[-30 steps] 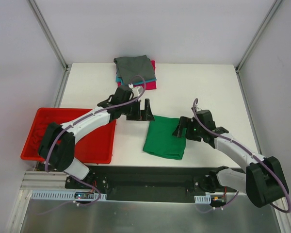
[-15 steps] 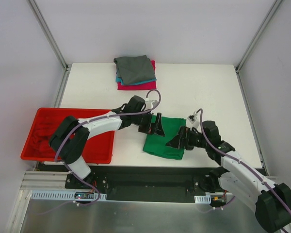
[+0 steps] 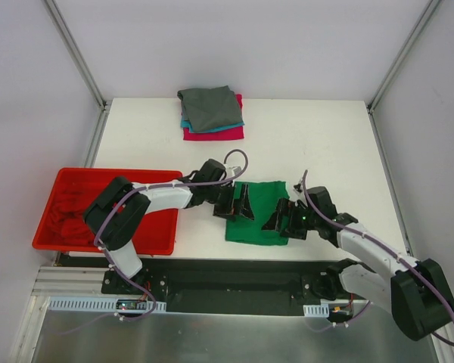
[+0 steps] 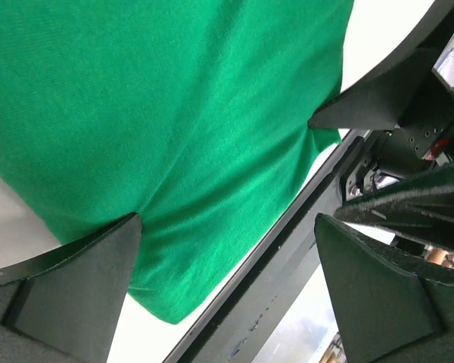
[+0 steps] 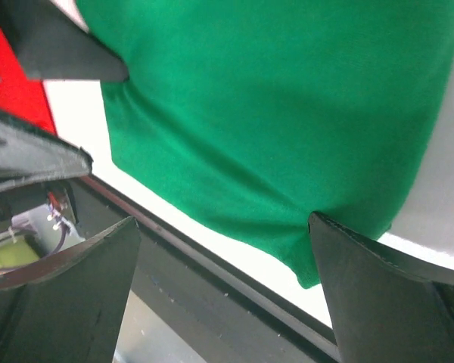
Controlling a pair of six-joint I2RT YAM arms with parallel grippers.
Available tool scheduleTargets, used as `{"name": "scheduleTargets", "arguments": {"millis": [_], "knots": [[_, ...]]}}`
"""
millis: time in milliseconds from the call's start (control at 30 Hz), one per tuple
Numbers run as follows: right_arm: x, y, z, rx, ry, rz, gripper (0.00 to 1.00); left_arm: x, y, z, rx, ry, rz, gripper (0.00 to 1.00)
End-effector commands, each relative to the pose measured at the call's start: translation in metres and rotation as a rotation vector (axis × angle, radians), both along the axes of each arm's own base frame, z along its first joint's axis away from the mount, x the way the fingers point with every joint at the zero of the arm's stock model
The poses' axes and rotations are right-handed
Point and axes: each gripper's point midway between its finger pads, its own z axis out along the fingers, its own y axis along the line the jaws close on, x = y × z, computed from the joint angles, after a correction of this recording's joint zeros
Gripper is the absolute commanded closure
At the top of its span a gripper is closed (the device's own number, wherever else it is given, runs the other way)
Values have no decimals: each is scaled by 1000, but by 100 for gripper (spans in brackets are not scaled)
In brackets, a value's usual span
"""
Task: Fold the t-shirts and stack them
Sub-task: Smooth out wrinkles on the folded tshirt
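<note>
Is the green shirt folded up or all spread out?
Folded. The green shirt lies as a small flat rectangle, no sleeves or collar showing.

Likely lab: white aluminium-framed enclosure (image 3: 76, 53)

Nothing written can be read in any of the three views: no text, label, brand, number or sign. The green t-shirt (image 3: 259, 221) shows only plain cloth, up close as well as from above. So does the stack of folded t-shirts (image 3: 210, 113) beyond it. The red bin (image 3: 68, 181) to its left carries no legible marking.
</note>
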Motion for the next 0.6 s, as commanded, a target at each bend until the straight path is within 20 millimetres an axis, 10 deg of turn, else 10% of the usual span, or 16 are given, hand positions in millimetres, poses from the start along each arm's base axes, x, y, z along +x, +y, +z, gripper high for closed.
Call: {"name": "scheduleTargets", "arguments": {"millis": [0,233,567], "knots": [[25,-36,-21,-225,-13,-92,4,-21,15,-21,73,51,30,1],[57,-46,-3,-303,-24,-24,4,-66,0,-20,83,92,1,1],[92,4,101,-25,-283,91,4,-17,17,64,34,-246,120,1]]}}
